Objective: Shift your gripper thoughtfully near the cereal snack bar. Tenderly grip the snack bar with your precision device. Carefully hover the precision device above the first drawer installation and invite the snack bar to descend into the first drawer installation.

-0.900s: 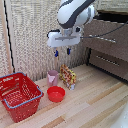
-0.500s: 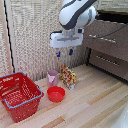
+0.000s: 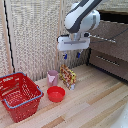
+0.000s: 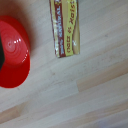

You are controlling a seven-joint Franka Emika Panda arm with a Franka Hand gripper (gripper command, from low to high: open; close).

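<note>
So in the exterior view the bulky white robot arm comes down from the top of the frame with its wrist bent so the white boxy gripper with two short blue-tipped fingers point(image 3: 71, 55) points straight down, hanging in the air well above the light wooden tabletop point(image 3: 95, 102). The fingers sit a bit apart with nothing between them, so it's open and empty. Right underneath it is the crinkly yellow, orange and red cereal snack bar packet point(image 3: 68, 77), resting on the table just beside a small pink plastic cup point(image 3: 52, 76) on the exterior view's left. A shiny round red bowl point(image 3: 56, 93) is in front of those two, and a red wire-style shopping basket point(image 3: 18, 95) sits further to the exterior view's left. Over on the exterior view's right is the dark brown wooden cabinet; its top drawer with a long silver bar handle point(image 3: 102, 38) is up about level with the gripper. In the wrist view the snack bar packet point(image 4: 66, 28) lies flat on the pale wood grain, a glossy rectangle with printed lettering, apart from the smooth red bowl point(image 4: 12, 53). The dark edge of one finger shows here at the left.
</note>
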